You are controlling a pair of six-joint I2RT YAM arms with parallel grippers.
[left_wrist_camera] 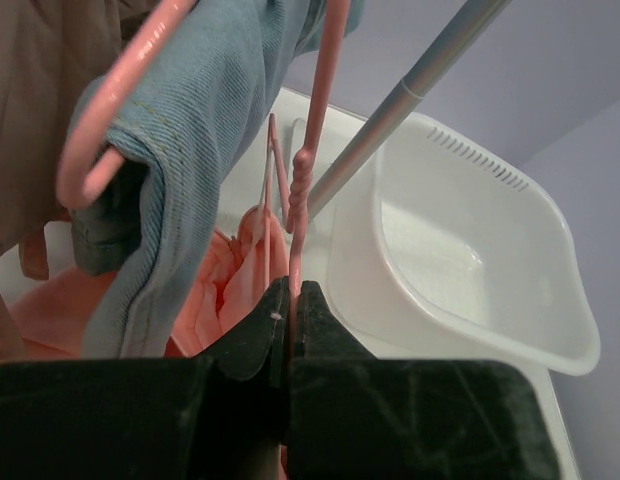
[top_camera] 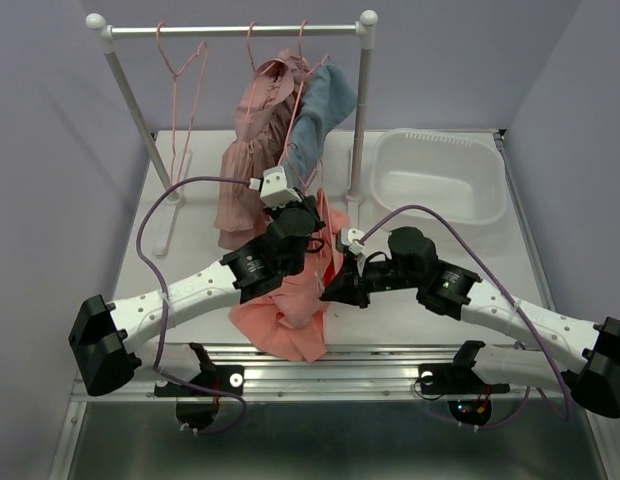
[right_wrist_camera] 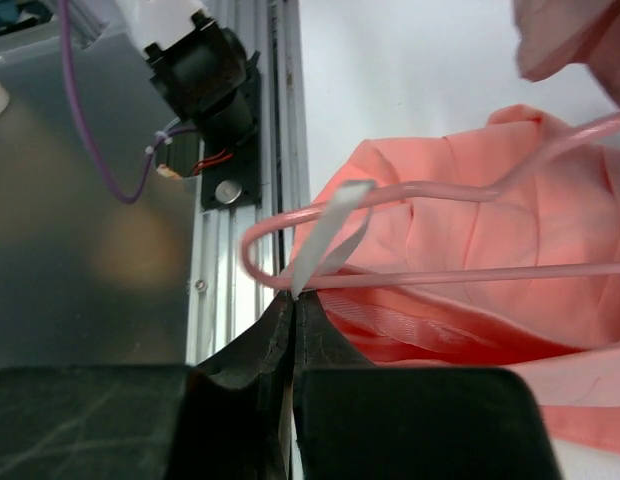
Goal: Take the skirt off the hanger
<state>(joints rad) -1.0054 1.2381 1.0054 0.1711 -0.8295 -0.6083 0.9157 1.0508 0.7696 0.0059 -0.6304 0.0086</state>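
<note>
1. The left tool [left_wrist_camera: 290, 310] is pinched fully closed on the thin neck of the pink hanger [left_wrist_camera: 312, 110], just under the twisted bit of wire.
2. The right tool [right_wrist_camera: 293, 300] is also squeezed tight, clamped on the lower end of a flat white ribbon [right_wrist_camera: 328, 235]. The ribbon's upper end wraps over the hanger's top wire near the rounded end (it looks like one of those sewn-in hanging loops, though I can't see where it joins the fabric).
3. The skirt [top_camera: 290, 320] is the salmon one. It's on that hanger in the middle of the counter [top_camera: 430, 300], between the two arms, and its lower part is bunched up on the surface near the front rail.
4. In the right wrist view both hanger wires run across the skirt's fabric, so it's clearly on the hanger.
5. Behind all this is the rack [top_camera: 230, 30]. A blue denim piece [top_camera: 315, 120] and a dusty pink dress [top_camera: 245, 160] hang from it side by side, and a bare hanger [top_camera: 185, 70] hangs further left.
6. A white tub [top_camera: 440, 185] sits at the back right of the counter, just beside the rack's right pole.
</note>
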